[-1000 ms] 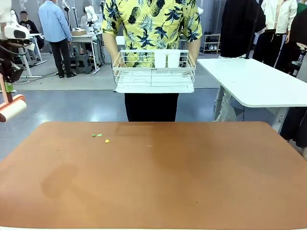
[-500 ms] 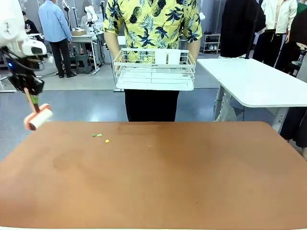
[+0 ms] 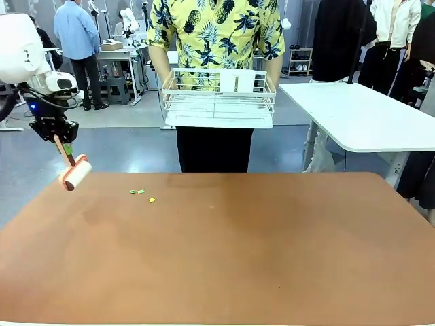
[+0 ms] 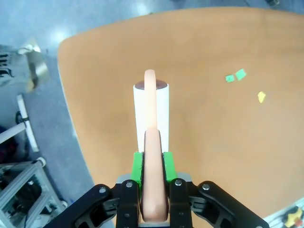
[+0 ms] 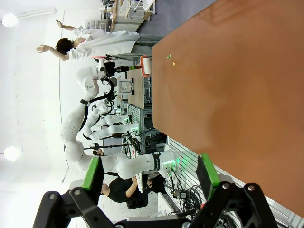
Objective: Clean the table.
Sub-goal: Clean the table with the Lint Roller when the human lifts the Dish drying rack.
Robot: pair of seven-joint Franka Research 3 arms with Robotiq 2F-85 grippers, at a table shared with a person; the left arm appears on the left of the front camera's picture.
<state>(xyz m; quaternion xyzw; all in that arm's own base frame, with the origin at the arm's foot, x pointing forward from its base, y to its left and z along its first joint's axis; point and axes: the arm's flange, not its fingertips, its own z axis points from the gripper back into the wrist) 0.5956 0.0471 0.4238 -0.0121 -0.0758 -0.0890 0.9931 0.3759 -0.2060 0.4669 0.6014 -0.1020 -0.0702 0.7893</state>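
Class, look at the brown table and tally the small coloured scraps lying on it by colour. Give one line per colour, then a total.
green scraps: 2
yellow scrap: 1
Total on the table: 3
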